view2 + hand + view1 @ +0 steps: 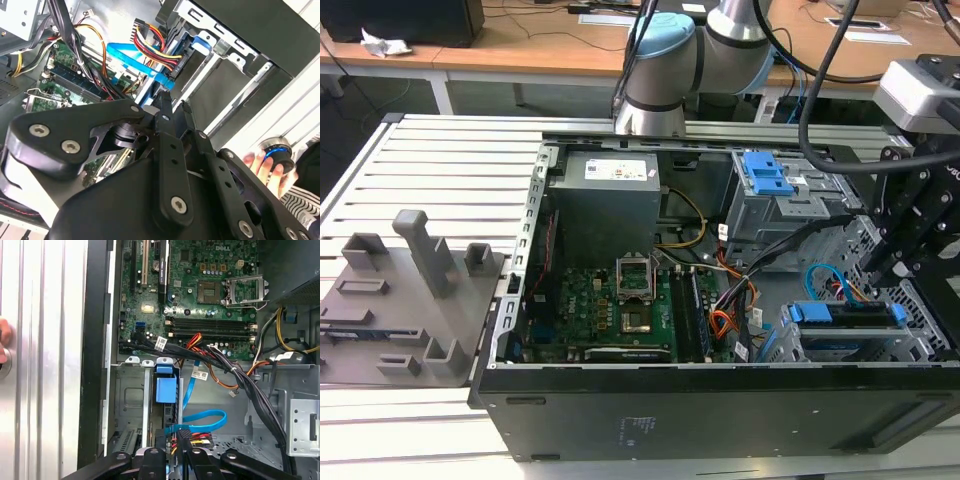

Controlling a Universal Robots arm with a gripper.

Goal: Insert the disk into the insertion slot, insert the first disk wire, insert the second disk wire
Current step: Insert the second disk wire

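The open computer case (pixel 720 300) lies on its side on a slatted aluminium table (pixel 430 170), and the insertion slot (pixel 860 340) sits in the case's corner nearest the exterior view's right; the disk (pixel 845 317) already rests inside that slot, its blue carrier edge showing along the top of the cage. In the exterior view the gripper (pixel 882 262) hangs just above the slot, on the side away from the motherboard (pixel 610 300), its black linkage reaching down toward the wires; from there I cannot tell how the jaws stand.

The first wrist view looks straight down on the slot (pixel 132 405); the carrier's blue latch tab (pixel 166 385) lies seated between the cage walls, and the gripper (pixel 181 437) has its jaws part open around the dark plug of the first disk wire (pixel 192 439), whose red, orange and yellow strands fan out just beside the fingertips. The second disk wire (pixel 202 415) loops as a flat light blue band just beside that plug, on the side away from the cage wall.

The second wrist view adds the side angle: the red-orange-yellow bundle (pixel 152 42) runs down to the back of the slot (pixel 220 65), the blue cable (pixel 135 57) crosses under it, and the gripper (pixel 170 102) narrows to a tip right at that crossing; a person's hand (pixel 265 162) rests on a round knob (pixel 277 152) on the table beyond the case wall.
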